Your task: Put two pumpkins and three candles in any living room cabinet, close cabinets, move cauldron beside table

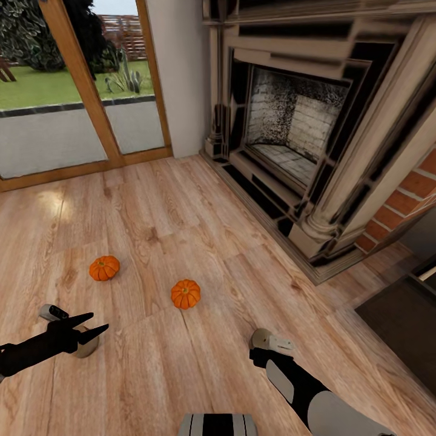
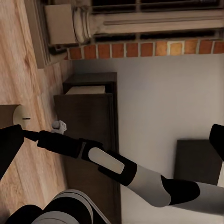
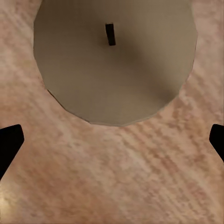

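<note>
Two pumpkins sit on the wood floor [image 1: 181,200] before the fireplace [image 1: 290,133]: the left pumpkin [image 1: 104,267] lies nearer the glass door [image 1: 72,91], the right pumpkin [image 1: 185,293] a little nearer the robot, and the two are apart from each other. Near left, the left hand [image 1: 91,324] is open, its two dark fingers spread and pointing right, just in front of a pale candle [image 1: 86,346] that stands on the floor beside them; whether they touch it I cannot tell. Near right, the right arm [image 1: 303,387] reaches forward over a second candle [image 1: 261,338]; seen from the head, its hand is hidden behind the wrist. In the right wrist view that hand is open, with a black fingertip [image 3: 9,144] at each side edge, hanging above the floor, and the round beige candle top [image 3: 114,56] with its short dark wick lies just past the fingers, not between them. From the left wrist, the low dark cabinet [image 2: 93,121] stands against the wall beside the brick of the fireplace, and the right arm crosses in front of it toward a candle.
</note>
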### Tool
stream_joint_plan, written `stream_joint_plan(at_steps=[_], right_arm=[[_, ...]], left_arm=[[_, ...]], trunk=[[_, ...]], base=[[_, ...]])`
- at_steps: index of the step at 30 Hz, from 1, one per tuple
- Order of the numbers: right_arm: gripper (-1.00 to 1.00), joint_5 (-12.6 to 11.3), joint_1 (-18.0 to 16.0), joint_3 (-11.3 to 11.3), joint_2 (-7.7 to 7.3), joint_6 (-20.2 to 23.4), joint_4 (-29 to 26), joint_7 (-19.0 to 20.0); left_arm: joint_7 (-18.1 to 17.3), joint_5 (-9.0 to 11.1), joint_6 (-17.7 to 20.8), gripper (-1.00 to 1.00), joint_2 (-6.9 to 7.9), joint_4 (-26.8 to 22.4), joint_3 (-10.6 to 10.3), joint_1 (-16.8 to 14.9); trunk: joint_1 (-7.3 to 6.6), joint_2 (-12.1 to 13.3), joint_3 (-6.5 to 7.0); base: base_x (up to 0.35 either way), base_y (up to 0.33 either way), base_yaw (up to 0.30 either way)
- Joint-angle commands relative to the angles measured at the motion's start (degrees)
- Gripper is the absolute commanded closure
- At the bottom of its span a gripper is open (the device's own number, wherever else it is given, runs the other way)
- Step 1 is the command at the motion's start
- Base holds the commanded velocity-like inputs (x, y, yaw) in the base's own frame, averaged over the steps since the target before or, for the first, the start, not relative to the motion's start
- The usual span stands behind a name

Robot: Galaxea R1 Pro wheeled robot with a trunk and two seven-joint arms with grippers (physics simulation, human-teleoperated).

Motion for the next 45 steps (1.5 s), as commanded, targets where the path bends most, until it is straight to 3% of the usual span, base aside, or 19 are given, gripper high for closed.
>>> stream_joint_plan(at_steps=[1,38,45], right_arm=[[-1.0,-0.39,-0.03,0.47,-0.06,0.22,-0.12,-0.5],[-1.0,-0.39,-0.03,0.46,-0.09,0.31,-0.12,-0.46],[-1.0,-0.39,-0.03,0.47,-0.08,0.27,-0.12,-0.46]], left_arm=[[-0.19,0.01,0.6,-1.0,0.02,-0.02,-0.04,-0.01],[-0.19,0.01,0.59,-1.0,0.01,-0.02,-0.04,-0.01],[-0.19,0.01,0.59,-1.0,0.02,-0.02,-0.04,-0.01]], trunk=[[-0.01,-0.02,-0.04],[-0.01,-0.02,-0.04],[0.07,-0.06,-0.71]], base=[[0.068,-0.033,0.0],[0.074,-0.002,0.0],[0.0,0.0,0.0]])
